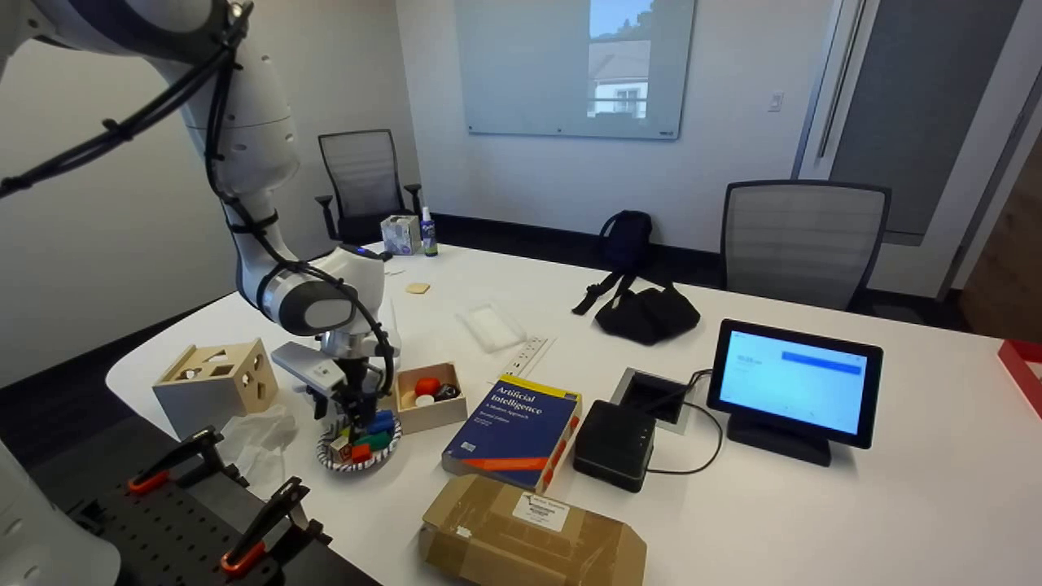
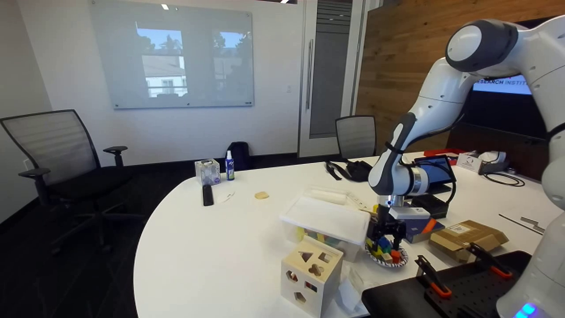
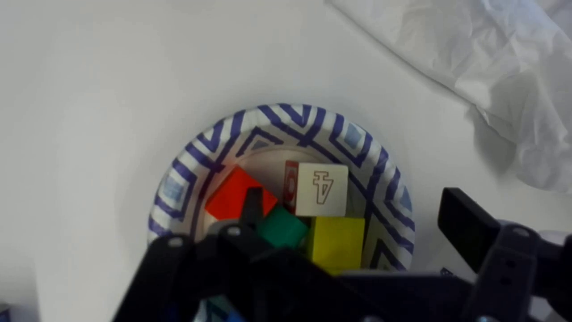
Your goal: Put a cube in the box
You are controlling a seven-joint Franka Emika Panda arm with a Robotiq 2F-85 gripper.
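I observe the black two-fingered tool (image 3: 356,208) standing spread; below its gap lies a pale, apparently wooden cube (image 3: 322,190) marked "4".

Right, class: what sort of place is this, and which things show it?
Most likely an office meeting room: a large white table, mesh-backed chairs near it, and a wall-mounted glossy board.

open air above crumpled sheet (image 3: 505,80) between bowl (image 3: 286,134) and wooden box (image 1: 210,403), lidded tub (image 2: 326,218) alongside
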